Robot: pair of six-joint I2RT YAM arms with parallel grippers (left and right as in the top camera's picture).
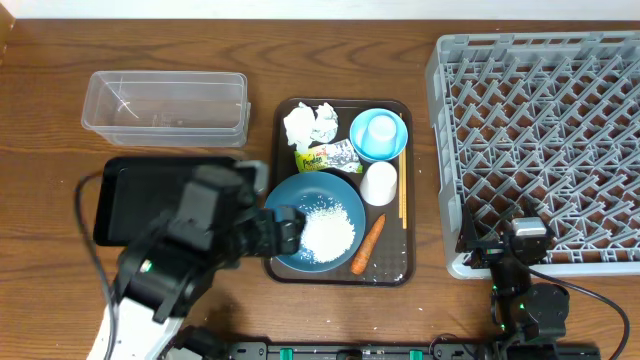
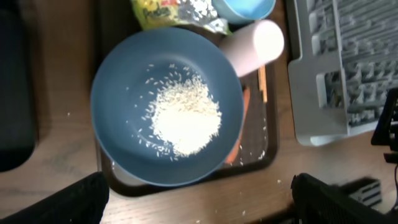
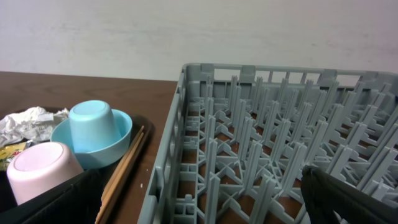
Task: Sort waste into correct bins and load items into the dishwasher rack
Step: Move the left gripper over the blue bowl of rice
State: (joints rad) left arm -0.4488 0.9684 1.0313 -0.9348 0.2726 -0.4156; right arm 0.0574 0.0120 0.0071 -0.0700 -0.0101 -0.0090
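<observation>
Rice (image 2: 185, 118) sits in the blue plate (image 2: 118, 93) under the left pincer (image 2: 199, 202), spread apart; right pincer (image 3: 199, 208), likewise apart, faces the rack (image 3: 261, 118).

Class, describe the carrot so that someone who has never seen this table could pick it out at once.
Find the big grey rack on the right; just left of it sits a brown tray. In the tray's near corner on the rack side, beside the large blue plate holding rice, lies the carrot: the only orange thing, slim and tapered.
</observation>
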